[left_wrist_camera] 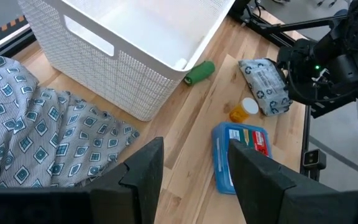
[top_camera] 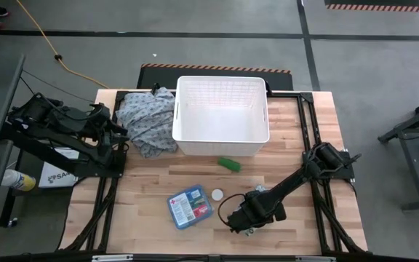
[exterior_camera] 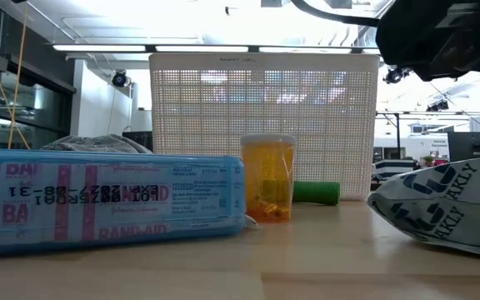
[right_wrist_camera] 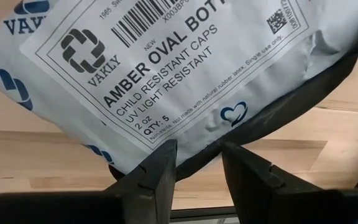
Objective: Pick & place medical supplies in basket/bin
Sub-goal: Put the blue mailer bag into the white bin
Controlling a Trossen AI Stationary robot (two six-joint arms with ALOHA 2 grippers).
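Grey concrete floor (top_camera: 195, 33) with dark tape lines (top_camera: 308, 44), upper part of the high view. Orange cable (top_camera: 46, 40) runs across it at upper left. Black mat with hazard-striped edge (top_camera: 217, 69) at centre top. Light butcher-block wooden tabletop (top_camera: 151, 225). Low view: fluorescent ceiling strip lights (exterior_camera: 140, 48) along the top.

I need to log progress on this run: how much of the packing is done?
Nothing done: the white basket looks empty. In hand: the right gripper is down over the grey-white packet. Left on the table: blue first-aid box, orange bottle, green item. Left gripper waits by the cloth.
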